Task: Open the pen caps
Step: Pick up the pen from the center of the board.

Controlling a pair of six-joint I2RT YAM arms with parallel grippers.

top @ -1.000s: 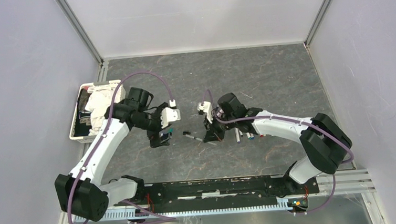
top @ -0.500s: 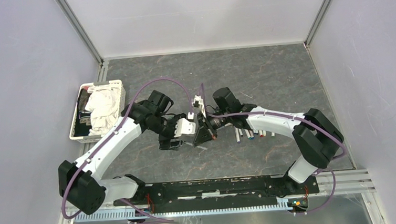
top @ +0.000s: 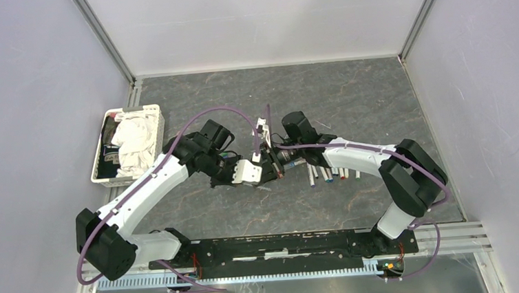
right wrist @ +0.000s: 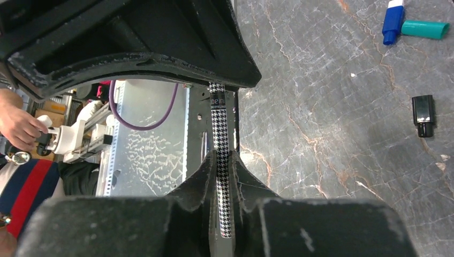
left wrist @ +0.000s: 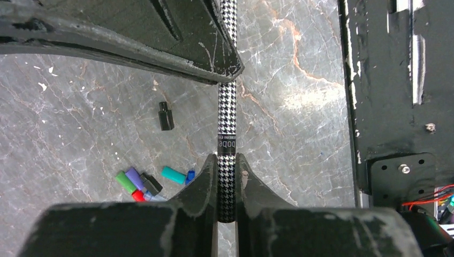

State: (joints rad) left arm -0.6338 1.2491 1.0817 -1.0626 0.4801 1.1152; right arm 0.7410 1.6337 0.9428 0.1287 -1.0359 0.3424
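Presently pinching houndstooth pen point(left wrist: 226, 118) with left gripper point(left wrist: 226, 163), lower centre of left wrist frame; clamping opposite end with right gripper point(right wrist: 221, 160). Pointing straight up frame, long axis vertical, sitting squeezed between both finger pairs, right of loose pen caps point(left wrist: 140, 184).

Left tool point(top: 261, 176) and right tool point(top: 271, 170) tip to tip, row of pens point(top: 328, 175) nearby

Left hand point(left wrist: 226, 163): swung from left-centre of the frame to the middle; jaws closed from wide onto checked pen point(left wrist: 227, 115).
Right hand point(right wrist: 223, 160): edged slightly left.
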